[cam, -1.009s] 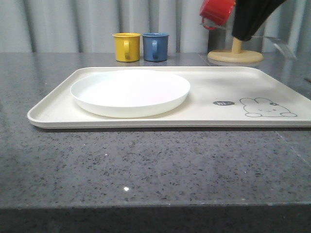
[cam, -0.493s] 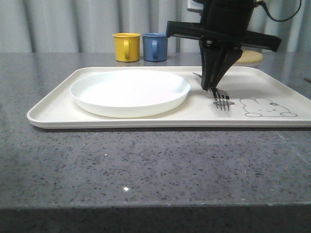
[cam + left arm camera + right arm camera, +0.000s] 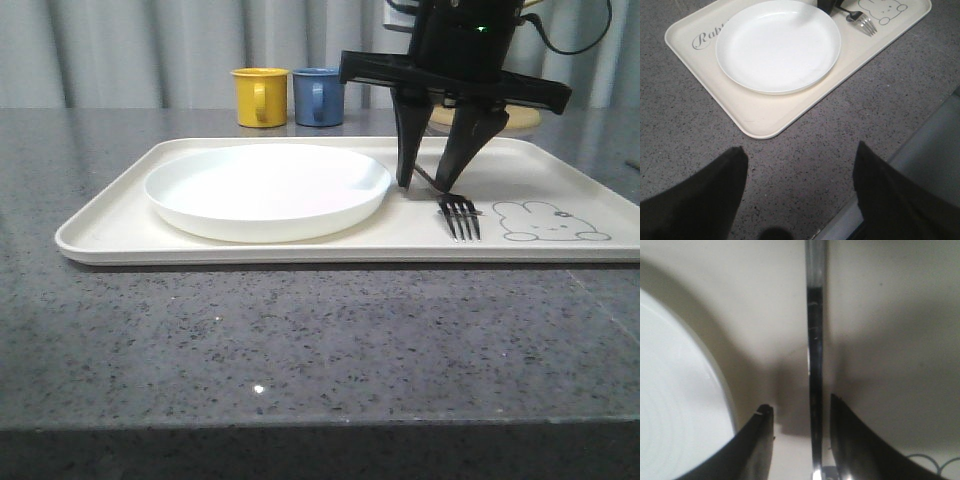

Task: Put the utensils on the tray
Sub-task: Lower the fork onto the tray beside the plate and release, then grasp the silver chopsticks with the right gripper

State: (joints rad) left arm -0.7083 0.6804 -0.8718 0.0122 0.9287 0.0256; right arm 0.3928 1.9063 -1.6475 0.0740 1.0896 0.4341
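The cream tray (image 3: pixel 110 228) lies across the dark counter with the white plate (image 3: pixel 268 185) on its left half. A steel fork (image 3: pixel 458 212) rests flat on the tray between the plate and the bunny drawing, tines toward the front. My right gripper (image 3: pixel 428 186) stands over the fork's handle, open, one finger on each side of it. In the right wrist view the handle (image 3: pixel 815 365) runs between the spread fingers (image 3: pixel 762 440), close to the right one, with the plate's rim (image 3: pixel 675 390) beside them. My left gripper (image 3: pixel 799 148) hangs open over bare counter, short of the tray (image 3: pixel 755 117).
A yellow mug (image 3: pixel 261 97) and a blue mug (image 3: pixel 320 96) stand behind the tray. A wooden stand base (image 3: pixel 522 118) sits at the back right, partly behind my right arm. The counter's front edge (image 3: pixel 925 135) runs near my left gripper.
My right arm came down from the upper right with the fork, set it on the tray and spread its fingers. The fork now lies flat, let go.
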